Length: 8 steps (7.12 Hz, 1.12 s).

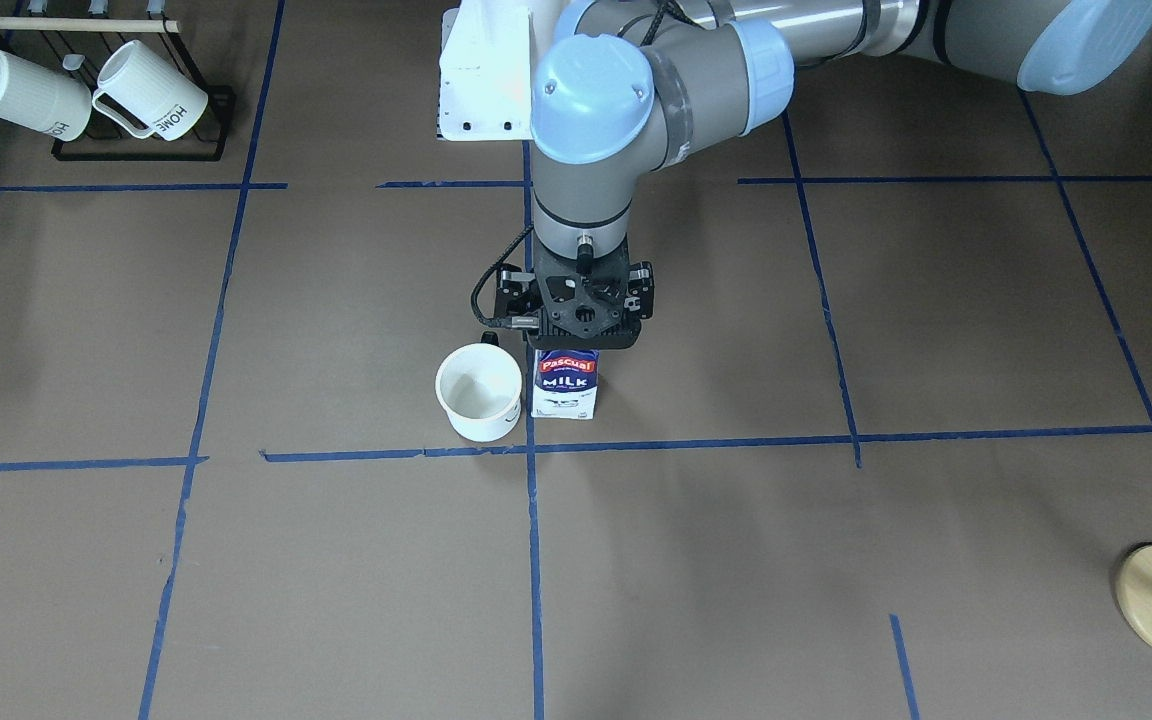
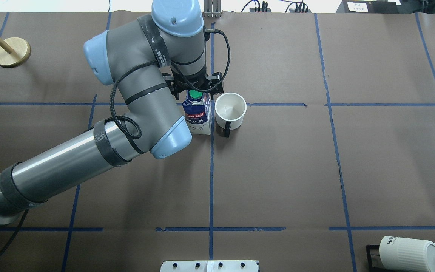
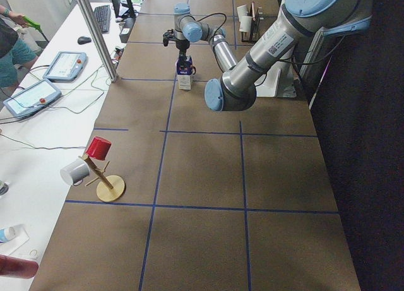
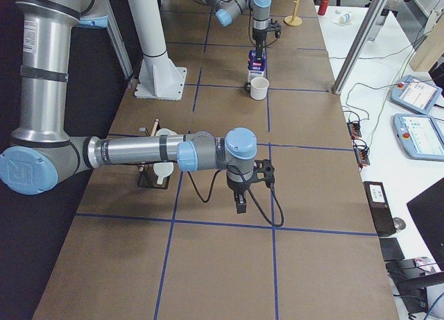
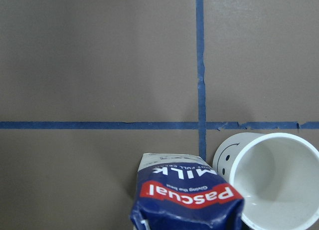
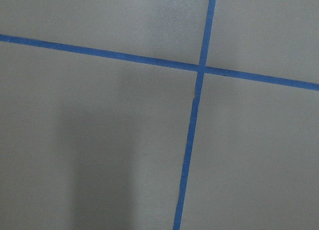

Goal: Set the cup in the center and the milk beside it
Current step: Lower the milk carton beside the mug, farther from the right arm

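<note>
White and bare inside, the cup stands upright on the brown table with nothing in it. Its black handle is turned toward the robot, and its smiley face looks at the center, the crossing of blue tape just beside its foot. The milk stands upright close beside the cup, across the tape line from it, on the robot's left. Its green cap is on, so its contents are hidden. The left pincer hangs straight down at the carton's top. Its fingers are hidden by its own body, so I cannot tell whether it grips the carton or is spread. The right pincer points down at the table well apart from both, and its state cannot be told either. Two ribbed mugs hang tilted on a black rack at a far corner. A red cup and a pale cup sit on a wooden stand.
</note>
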Each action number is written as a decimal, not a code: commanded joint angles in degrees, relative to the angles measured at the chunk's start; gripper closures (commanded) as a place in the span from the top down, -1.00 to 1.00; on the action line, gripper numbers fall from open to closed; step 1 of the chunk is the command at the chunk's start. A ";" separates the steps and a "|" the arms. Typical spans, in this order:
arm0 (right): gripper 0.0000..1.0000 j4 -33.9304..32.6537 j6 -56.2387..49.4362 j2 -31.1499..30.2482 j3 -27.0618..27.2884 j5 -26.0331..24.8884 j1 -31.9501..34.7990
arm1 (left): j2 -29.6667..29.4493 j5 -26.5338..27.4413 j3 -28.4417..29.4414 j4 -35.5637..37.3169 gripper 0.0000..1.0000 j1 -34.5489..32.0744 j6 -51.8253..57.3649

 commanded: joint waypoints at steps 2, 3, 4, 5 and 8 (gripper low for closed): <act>1.00 0.10 0.00 0.03 -0.35 0.00 -0.02 | 1.46 -6.37 -9.00 10.96 1.00 -7.02 9.18; 1.00 0.10 0.00 0.03 -0.79 -0.09 -0.02 | 9.06 -9.11 -15.30 12.13 1.00 -10.97 17.25; 1.00 0.19 0.00 0.12 -1.75 -0.17 -0.02 | 16.53 -9.49 -18.59 12.32 1.00 -16.23 31.34; 1.00 0.27 0.00 0.12 -2.46 -0.26 -0.02 | 21.65 -10.97 -18.71 12.41 1.00 -21.51 40.62; 1.00 -0.07 0.18 0.73 -2.12 0.09 -0.02 | 40.00 -20.98 -18.62 11.10 1.00 -37.68 61.50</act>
